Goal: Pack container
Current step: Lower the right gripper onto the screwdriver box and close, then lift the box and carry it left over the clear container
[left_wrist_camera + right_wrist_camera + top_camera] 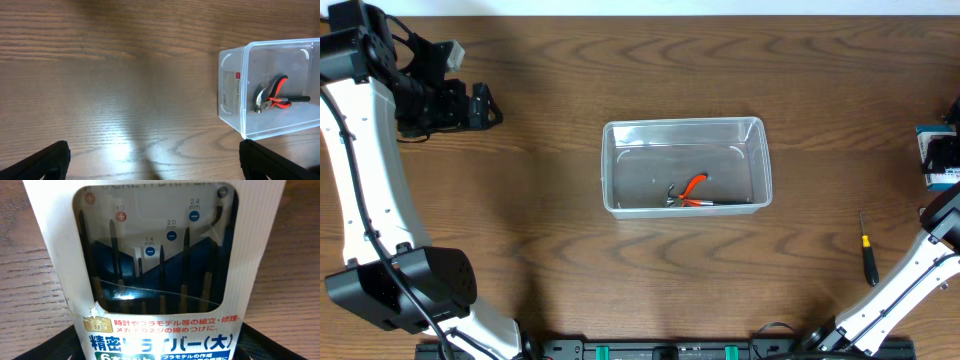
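The container [685, 124] is a clear plastic tub in the middle of the table, with red-handled pliers [692, 190] lying inside. In the left wrist view the container [230, 90] and pliers [272, 95] sit at the right. My left gripper [155, 165] hangs open over bare wood, left of the tub. A blue-and-white box of precision screwdrivers [160, 280] fills the right wrist view. My right gripper [160, 345] has a finger pressed against each side of that box. The box [938, 155] sits at the table's right edge.
A small black screwdriver with a yellow band [867, 258] lies on the wood at the right, in front of the box. The right arm's white link [905, 290] rises beside it. The left arm [360, 200] runs along the left edge.
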Controlling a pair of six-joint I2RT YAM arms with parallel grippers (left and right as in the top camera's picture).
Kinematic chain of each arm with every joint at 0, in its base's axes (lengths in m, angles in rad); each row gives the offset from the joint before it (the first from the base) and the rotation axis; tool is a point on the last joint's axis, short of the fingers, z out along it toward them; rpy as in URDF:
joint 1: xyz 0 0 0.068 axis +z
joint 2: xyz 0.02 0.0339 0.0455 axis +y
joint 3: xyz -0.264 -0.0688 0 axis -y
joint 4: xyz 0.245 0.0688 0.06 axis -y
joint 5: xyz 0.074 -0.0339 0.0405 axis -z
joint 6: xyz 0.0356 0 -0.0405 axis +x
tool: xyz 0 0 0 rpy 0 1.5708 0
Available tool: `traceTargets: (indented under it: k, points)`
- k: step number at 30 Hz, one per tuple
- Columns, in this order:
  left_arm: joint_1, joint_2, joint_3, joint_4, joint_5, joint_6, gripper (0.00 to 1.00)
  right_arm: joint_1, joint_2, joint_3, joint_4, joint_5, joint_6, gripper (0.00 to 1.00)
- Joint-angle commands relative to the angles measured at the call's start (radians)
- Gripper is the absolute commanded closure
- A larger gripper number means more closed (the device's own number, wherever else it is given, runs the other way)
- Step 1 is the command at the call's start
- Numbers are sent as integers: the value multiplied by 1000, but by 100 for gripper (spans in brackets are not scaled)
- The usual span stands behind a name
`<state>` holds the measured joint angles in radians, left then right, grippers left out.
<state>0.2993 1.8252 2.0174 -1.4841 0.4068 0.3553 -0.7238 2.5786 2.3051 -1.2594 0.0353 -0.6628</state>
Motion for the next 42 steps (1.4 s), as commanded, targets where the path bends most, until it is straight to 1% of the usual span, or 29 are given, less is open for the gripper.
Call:
traceTargets:
  k: [1,5,11,12,14,15,16,19,21,24,30,34,39,42]
  points:
    - [3,-3,-4,1,-8,-9,2,7,9,-11,0,6,2,21]
    - [3,-3,-4,1,-8,-9,2,8,9,-11,0,6,23,21]
    - [3,-3,-4,0,-8,-9,2,11,8,-11,0,5,41,22]
    - [3,-3,-4,0,-8,-9,2,12,8,-10,0,5,42,26]
    - [3,-3,-4,0,-8,-9,2,13,8,-10,0,5,55,38]
    - [3,-3,-4,0,-8,-9,2,15,8,-10,-1,5,61,42]
    - [3,-3,-4,0,-8,-9,2,16,8,-10,-1,5,65,44]
    - [3,-3,-4,1,-8,-9,2,23,5,-9,-8,-18,67,37]
    - [3,-3,-4,1,-8,-9,2,28,-2,-8,-8,-40,67,36]
    - [3,-3,-4,1,-8,-9,2,37,-22,-6,-7,-67,66,40]
    - [3,-3,-4,5,-8,-9,2,62,-99,20,-7,-73,66,39]
    - [3,-3,-4,5,-8,-9,2,88,-173,26,-8,-113,66,39]
    - [3,-3,-4,15,-8,-9,2,163,-281,26,-15,-138,67,39]
    - [3,-3,-4,24,-8,-9,2,238,-357,26,-21,-137,62,38]
